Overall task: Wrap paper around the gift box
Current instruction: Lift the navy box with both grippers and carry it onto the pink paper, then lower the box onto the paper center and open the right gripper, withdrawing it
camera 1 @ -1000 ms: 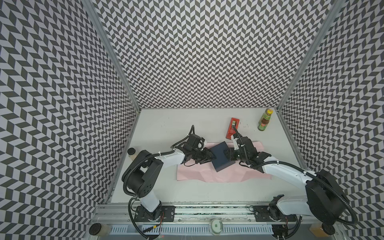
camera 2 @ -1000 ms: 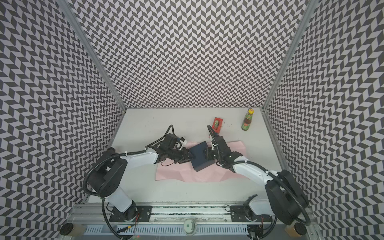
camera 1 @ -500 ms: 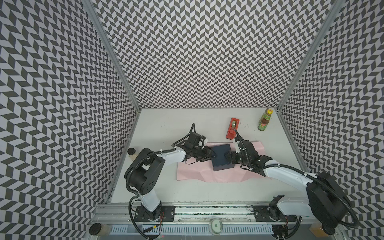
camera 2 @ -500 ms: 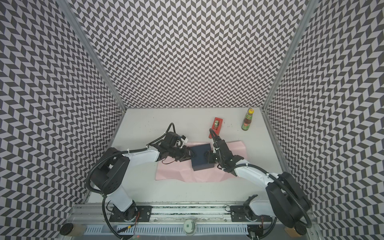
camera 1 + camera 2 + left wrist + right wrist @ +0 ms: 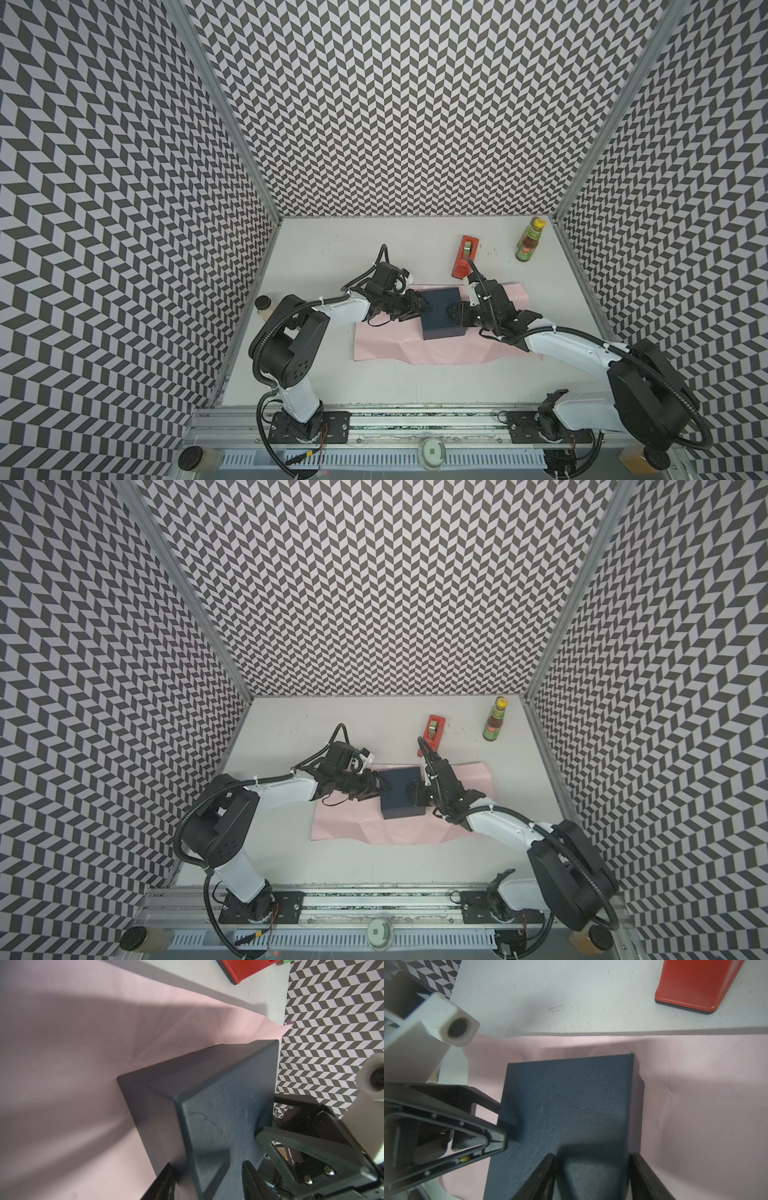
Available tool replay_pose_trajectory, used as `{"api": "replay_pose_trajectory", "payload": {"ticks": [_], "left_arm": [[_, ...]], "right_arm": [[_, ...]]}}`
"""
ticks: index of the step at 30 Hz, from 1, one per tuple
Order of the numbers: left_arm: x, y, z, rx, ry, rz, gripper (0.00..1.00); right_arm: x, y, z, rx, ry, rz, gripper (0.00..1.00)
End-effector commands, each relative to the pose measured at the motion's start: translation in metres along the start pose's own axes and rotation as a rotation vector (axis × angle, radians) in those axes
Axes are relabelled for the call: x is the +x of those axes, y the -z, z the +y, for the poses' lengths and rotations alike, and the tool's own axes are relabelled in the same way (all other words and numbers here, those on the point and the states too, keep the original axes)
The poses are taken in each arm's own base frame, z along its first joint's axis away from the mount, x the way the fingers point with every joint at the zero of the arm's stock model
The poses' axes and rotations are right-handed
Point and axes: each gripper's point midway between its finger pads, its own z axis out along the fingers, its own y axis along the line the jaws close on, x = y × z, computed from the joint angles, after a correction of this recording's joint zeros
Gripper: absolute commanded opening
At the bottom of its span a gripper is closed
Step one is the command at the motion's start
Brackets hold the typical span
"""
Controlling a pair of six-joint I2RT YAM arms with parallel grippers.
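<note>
The gift box (image 5: 441,312) (image 5: 401,796) is one dark navy, matte, low cuboid with a squarish top. The wrist views (image 5: 218,1095) (image 5: 566,1101) show a fine cloth-like weave on its faces and sharp edges. It lies flat on the middle of the paper (image 5: 390,347) (image 5: 353,823). The paper is one thin, pale pink rectangular sheet, creased in shallow folds, and it spreads well past the box to left and right. In the left wrist view a tiny lilac tip (image 5: 289,1021) shows at one far corner of the sheet.

The sheet lies on the table (image 5: 332,257), a smooth off-white surface with small dark scuffs. Beyond the box toward the back wall, just off the paper's far edge, stands one narrow red tape dispenser (image 5: 464,256) (image 5: 432,733) with a glossy shell. Farther to the right of the box stands one upright sauce bottle (image 5: 528,245) (image 5: 494,724) with a green label and a yellow cap.

Two arms with white links and black joints reach low from the front rail, elbows bent, and meet the box from opposite sides. The left gripper (image 5: 423,309) (image 5: 382,788) sits at the box's left edge and the right gripper (image 5: 454,314) (image 5: 412,793) at its right edge. Each has its black ribbed fingers (image 5: 164,1184) (image 5: 642,1176) parted astride the box's rim. Whether the pads press on the box cannot be told.
</note>
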Motion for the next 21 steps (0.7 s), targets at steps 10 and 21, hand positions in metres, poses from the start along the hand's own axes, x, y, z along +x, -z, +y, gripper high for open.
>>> {"api": "replay_pose_trajectory", "payload": {"ticks": [10,21], "left_arm": [[-0.016,-0.001,-0.043,0.141,-0.142,-0.033,0.58],[-0.023,0.013,-0.039,0.114,-0.149,-0.073,0.68]], "right_arm": [[0.0,0.005,0.007,-0.067,0.036,0.032,0.65],[-0.025,0.022,-0.009,0.01,0.041,-0.037,0.83]]}}
